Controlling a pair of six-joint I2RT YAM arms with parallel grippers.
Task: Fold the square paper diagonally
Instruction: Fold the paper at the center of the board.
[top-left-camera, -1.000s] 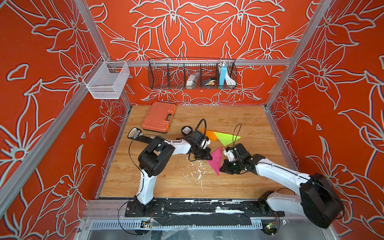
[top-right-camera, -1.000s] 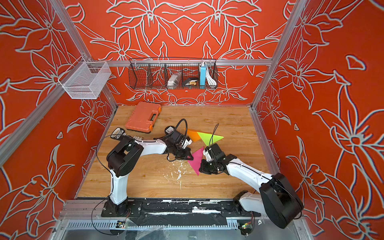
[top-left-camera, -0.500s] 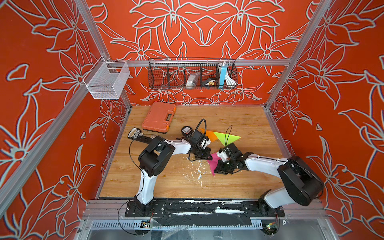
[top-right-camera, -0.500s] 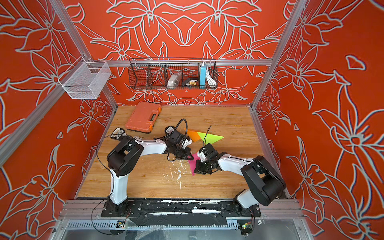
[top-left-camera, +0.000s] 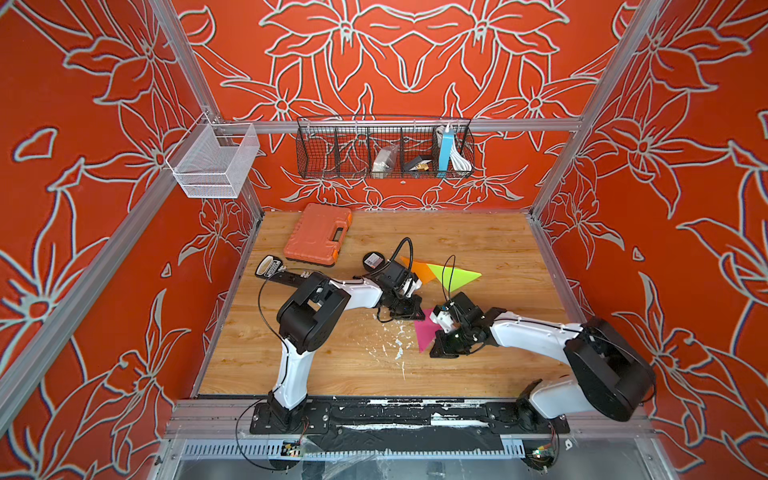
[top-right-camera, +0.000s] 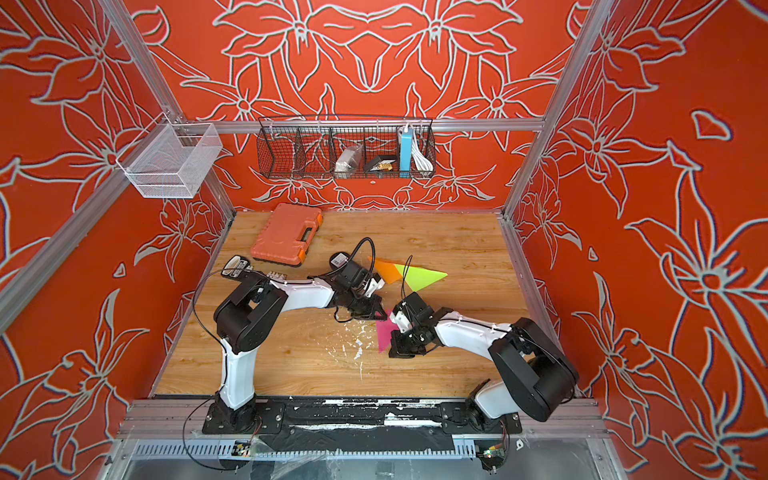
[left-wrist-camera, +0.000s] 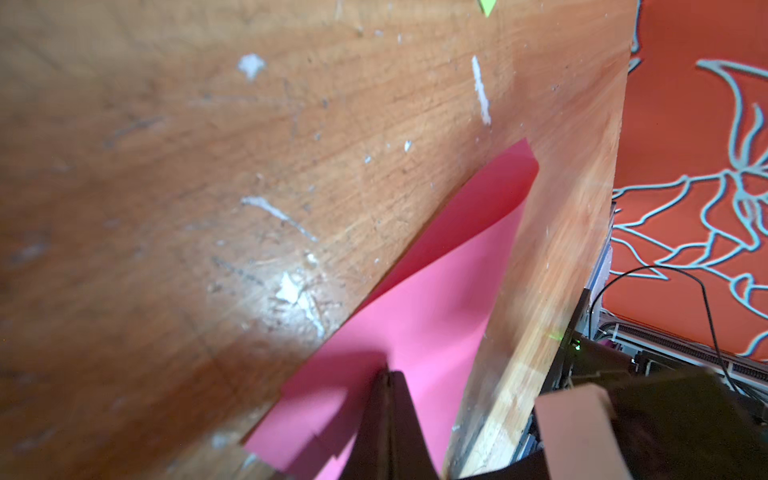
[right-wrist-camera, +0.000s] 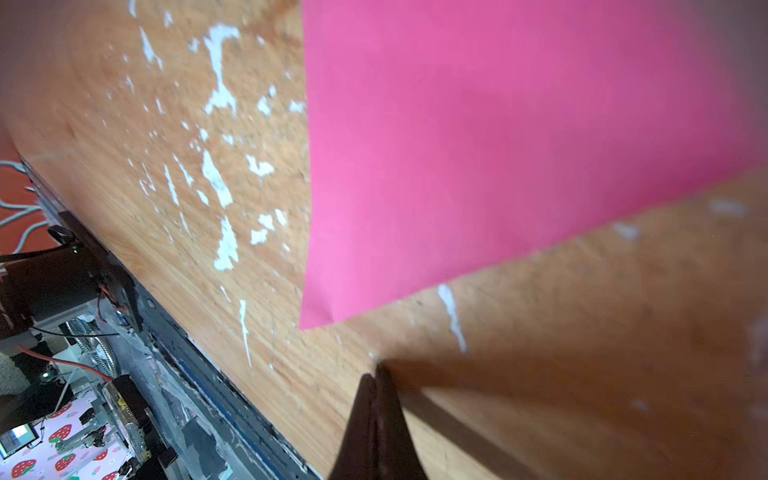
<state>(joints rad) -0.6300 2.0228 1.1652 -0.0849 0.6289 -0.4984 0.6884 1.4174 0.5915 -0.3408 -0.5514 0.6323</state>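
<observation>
The pink paper (top-left-camera: 424, 332) (top-right-camera: 385, 332) lies on the wooden table (top-left-camera: 332, 365), folded into a triangle. My left gripper (top-left-camera: 417, 316) (top-right-camera: 380, 316) is shut, its tips resting on the paper's left corner. In the left wrist view the shut left gripper (left-wrist-camera: 388, 374) stands on the pink paper (left-wrist-camera: 436, 299), whose top layer curls up at the far end. My right gripper (top-left-camera: 436, 353) (top-right-camera: 395, 353) is shut with nothing in it. In the right wrist view the right gripper (right-wrist-camera: 376, 370) touches bare wood just past the pink paper (right-wrist-camera: 478, 145) and its near corner.
An orange folded paper (top-left-camera: 415, 269) and a green one (top-left-camera: 455, 276) lie behind the arms. An orange tool case (top-left-camera: 318, 235) sits at the back left, a black disc (top-left-camera: 373, 261) near it. White flecks (top-left-camera: 395, 345) mark the wood. Wire baskets (top-left-camera: 384, 149) hang on the walls.
My right gripper has slid left and toward the front along the pink paper, ending just off its near corner. The left gripper has stayed on the left corner.
</observation>
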